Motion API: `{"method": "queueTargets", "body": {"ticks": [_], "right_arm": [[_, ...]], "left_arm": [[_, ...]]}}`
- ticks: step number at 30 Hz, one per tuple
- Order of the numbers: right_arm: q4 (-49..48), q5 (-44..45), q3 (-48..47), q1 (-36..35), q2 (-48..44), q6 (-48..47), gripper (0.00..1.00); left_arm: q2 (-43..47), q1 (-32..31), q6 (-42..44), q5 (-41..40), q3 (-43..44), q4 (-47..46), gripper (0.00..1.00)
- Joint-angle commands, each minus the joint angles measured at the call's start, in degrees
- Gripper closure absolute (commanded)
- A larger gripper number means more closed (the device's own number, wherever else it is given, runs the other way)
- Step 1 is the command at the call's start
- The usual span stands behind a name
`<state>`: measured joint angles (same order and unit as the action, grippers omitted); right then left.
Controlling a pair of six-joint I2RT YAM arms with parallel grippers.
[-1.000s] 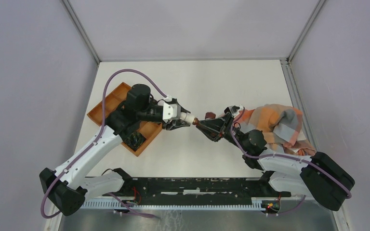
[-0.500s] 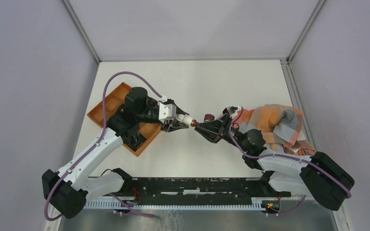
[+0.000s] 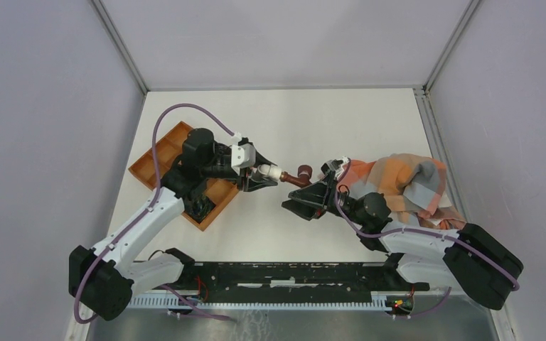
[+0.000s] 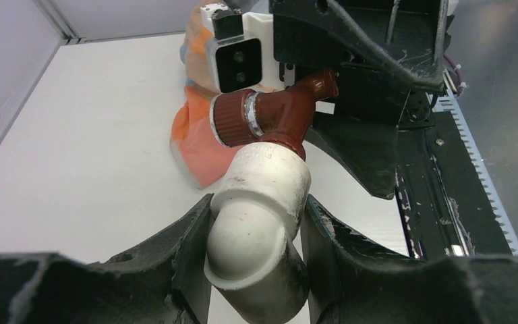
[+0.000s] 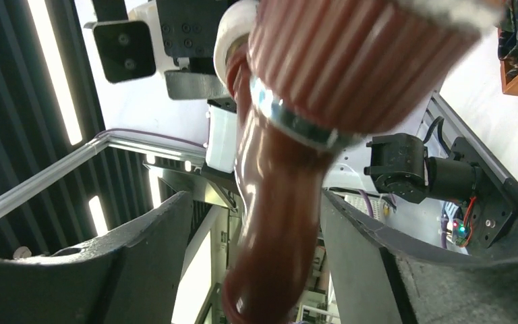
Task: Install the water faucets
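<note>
The water faucet (image 3: 299, 175) is a reddish-brown bent tap with a ribbed knob and a silvery ring. It sits in a white elbow fitting (image 3: 270, 172) above the table's middle. My left gripper (image 3: 259, 179) is shut on that elbow. In the left wrist view the elbow (image 4: 260, 223) is clamped between both fingers (image 4: 187, 246), with the faucet (image 4: 276, 115) sticking out beyond it. My right gripper (image 3: 295, 206) stands open just below the faucet. In the right wrist view the faucet spout (image 5: 290, 202) hangs between the spread jaws of the right gripper (image 5: 256, 229), with a gap on each side.
An orange-brown compartment tray (image 3: 158, 153) lies under the left arm at the table's left. A crumpled orange and grey checked cloth (image 3: 412, 181) lies at the right, behind the right arm. The black rail (image 3: 291, 273) holding both bases runs along the near edge.
The right gripper has opened, let go of the faucet and dropped back toward the near edge. The faucet stays in the elbow held by the left gripper, which has shifted slightly left.
</note>
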<state>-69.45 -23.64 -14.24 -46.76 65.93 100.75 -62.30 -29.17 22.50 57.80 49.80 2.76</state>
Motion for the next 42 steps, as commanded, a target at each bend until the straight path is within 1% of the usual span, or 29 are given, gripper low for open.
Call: {"method": "queueTargets", "body": {"ticks": [1, 2, 5, 9, 11, 13, 15, 16, 17, 18, 20, 23, 25, 29, 33, 39, 42], "right_arm": [[-0.4, -1.1, 0.9, 0.0, -2.9, -3.4, 0.23], [0.0, -0.8, 1.6, 0.2, -3.6, -4.1, 0.16], [3.1, -1.3, 2.5, 1.3, -6.6, -6.8, 0.08], [12.4, -3.0, 2.5, 4.3, -13.1, -13.4, 0.02], [20.3, -3.9, 1.5, 6.5, -18.1, -20.4, 0.02], [33.8, -2.6, -1.9, 8.2, -23.5, -32.2, 0.02], [49.2, 2.9, -9.1, 8.4, -28.8, -52.3, 0.02], [55.5, 5.9, -12.1, 8.3, -31.1, -60.6, 0.03], [61.3, 9.5, -14.8, 8.3, -33.0, -68.7, 0.03], [64.3, 12.7, -16.2, 8.3, -35.4, -76.0, 0.03], [63.4, 15.2, -14.8, 8.3, -40.4, -86.6, 0.03], [57.1, 14.3, -10.4, 8.3, -46.4, -95.5, 0.04], [56.0, 11.2, -9.7, 8.3, -46.6, -101.5, 0.04], [53.9, 4.7, -9.0, 8.3, -44.1, -108.6, 0.03], [48.4, 2.0, -7.8, 8.3, -41.1, -110.0, 0.02], [47.1, -3.0, -12.7, 8.3, -32.6, -108.7, 0.02], [43.9, -4.8, -13.3, 8.3, -29.5, -107.5, 0.02]], "left_arm": [[0.5, 2.6, -7.3, 4.3, 0.0, -7.8, 0.98], [0.4, 3.0, -7.7, 4.7, 0.1, -7.8, 0.98], [0.3, 3.6, -8.5, 5.5, 0.3, -7.6, 0.98], [-0.1, 4.6, -11.5, 5.8, 1.0, -7.5, 0.98], [-0.4, 5.1, -14.6, 5.1, 1.6, -7.5, 0.98], [-1.0, 5.5, -18.4, 4.8, 2.7, -7.3, 0.98], [-2.1, 5.8, -23.1, 4.9, 4.2, -6.9, 0.98], [-2.9, 5.8, -25.7, 5.3, 5.1, -6.4, 0.98], [-3.5, 5.7, -27.9, 5.9, 5.8, -6.0, 0.98], [-4.1, 5.8, -30.1, 6.1, 6.3, -6.0, 0.98], [-4.4, 5.8, -34.3, 6.1, 6.3, -7.3, 0.98], [-3.6, 5.7, -39.0, 5.2, 5.9, -9.9, 0.98], [-3.6, 5.7, -41.9, 4.9, 6.5, -10.2, 0.98], [-4.4, 5.7, -48.3, 5.0, 7.9, -9.7, 0.98], [-4.1, 5.7, -52.2, 5.7, 7.5, -9.9, 0.98], [-2.4, 5.7, -52.4, 5.9, 6.1, -10.1, 0.98], [-2.2, 5.8, -52.2, 6.4, 6.0, -10.3, 0.98]]}}
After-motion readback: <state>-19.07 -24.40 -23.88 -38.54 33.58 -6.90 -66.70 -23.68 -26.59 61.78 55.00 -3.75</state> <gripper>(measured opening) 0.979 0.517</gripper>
